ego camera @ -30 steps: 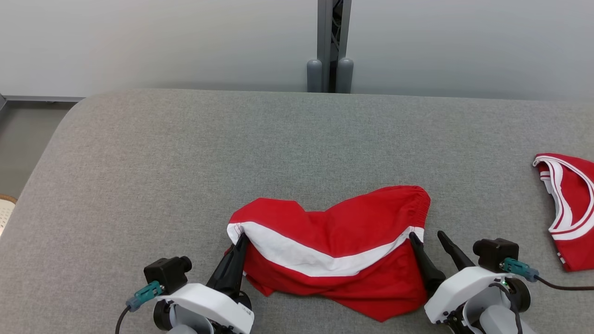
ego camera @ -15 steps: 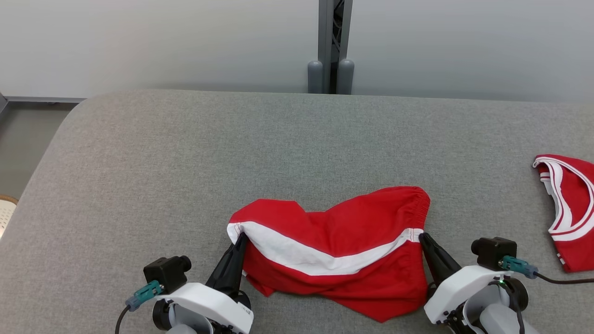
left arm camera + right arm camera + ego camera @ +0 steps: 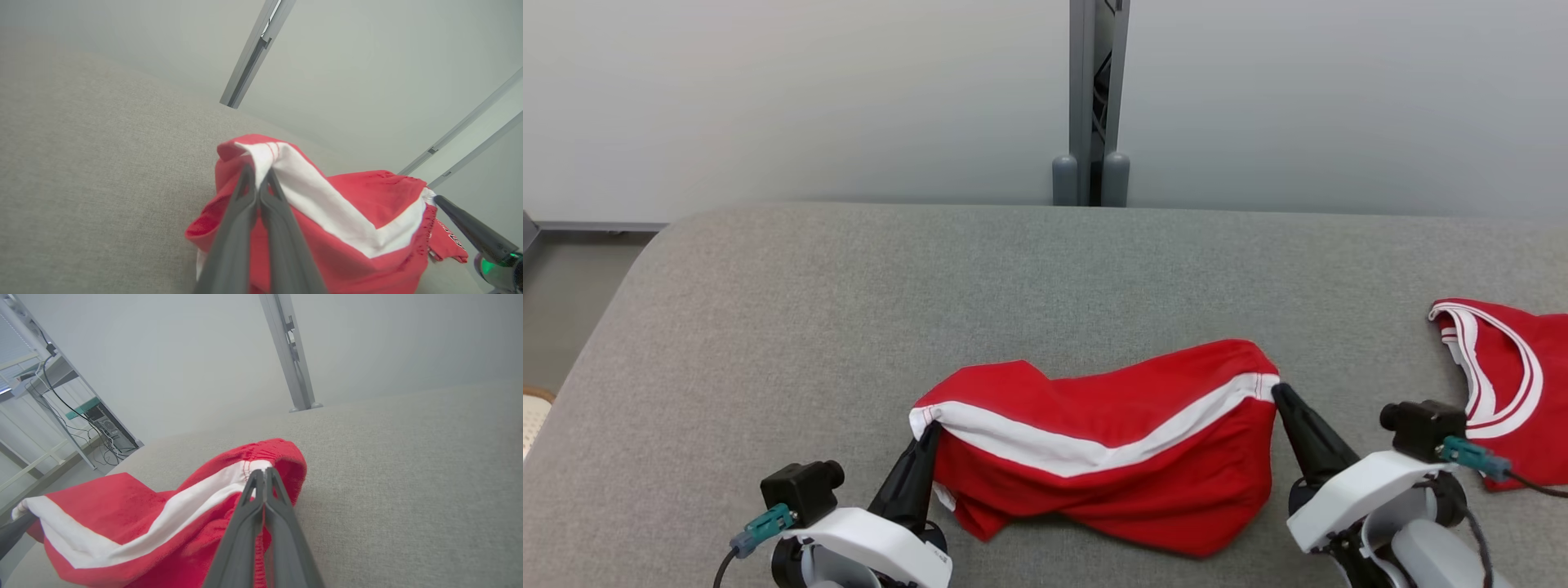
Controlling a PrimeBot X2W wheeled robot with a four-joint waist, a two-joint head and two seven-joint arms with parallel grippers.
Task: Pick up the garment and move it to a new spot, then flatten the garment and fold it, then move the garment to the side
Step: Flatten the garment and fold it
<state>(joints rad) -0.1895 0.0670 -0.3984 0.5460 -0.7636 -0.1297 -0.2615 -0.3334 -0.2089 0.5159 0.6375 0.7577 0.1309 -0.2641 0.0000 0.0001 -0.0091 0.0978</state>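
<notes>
Now | garment (image 3: 1111,482) red, white-striped, rumpled | left fingers (image 3: 920,457), right fingers (image 3: 1294,416) clamped on ends

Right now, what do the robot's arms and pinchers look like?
The left gripper and right gripper match. Each has two long, dark grey fingers that taper to points, on a glossy white wrist shell. Beside each sits a boxy black camera with a teal plug and a thin dark cable.
</notes>
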